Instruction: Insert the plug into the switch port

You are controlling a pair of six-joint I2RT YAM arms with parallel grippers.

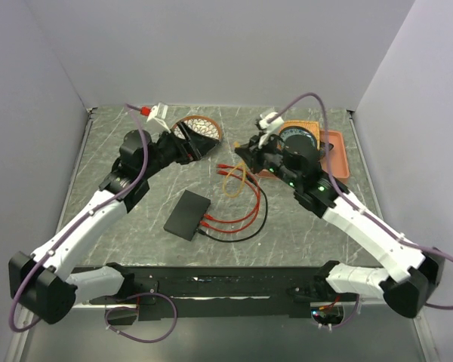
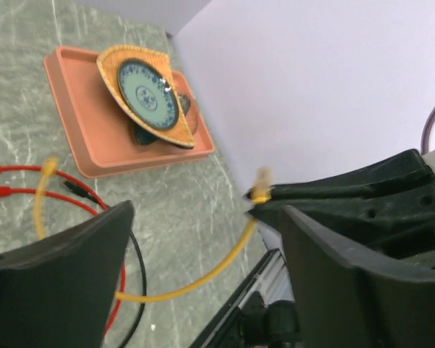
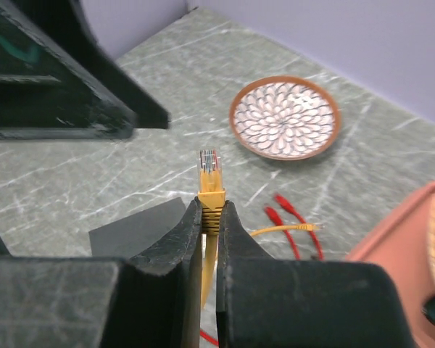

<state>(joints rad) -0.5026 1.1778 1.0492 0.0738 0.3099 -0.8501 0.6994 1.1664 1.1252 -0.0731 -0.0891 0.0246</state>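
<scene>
The switch (image 1: 187,214) is a flat black box on the table's middle, with red and black cables plugged into its right edge. It also shows in the right wrist view (image 3: 138,230). My right gripper (image 3: 210,206) is shut on the yellow plug (image 3: 210,181), which sticks out past the fingertips above the table. In the top view this gripper (image 1: 249,154) hovers to the right of and beyond the switch. The yellow cable (image 1: 234,181) hangs down from it. My left gripper (image 2: 206,217) is open and empty, above the patterned plate (image 1: 200,128).
A salmon tray (image 1: 340,154) at the back right holds a tilted orange-rimmed bowl (image 2: 148,98). Red cables (image 1: 238,215) and a black cable (image 1: 260,219) loop right of the switch. Loose red plugs (image 3: 286,210) lie nearby, and the yellow cable's other end (image 3: 304,228) hangs in the air.
</scene>
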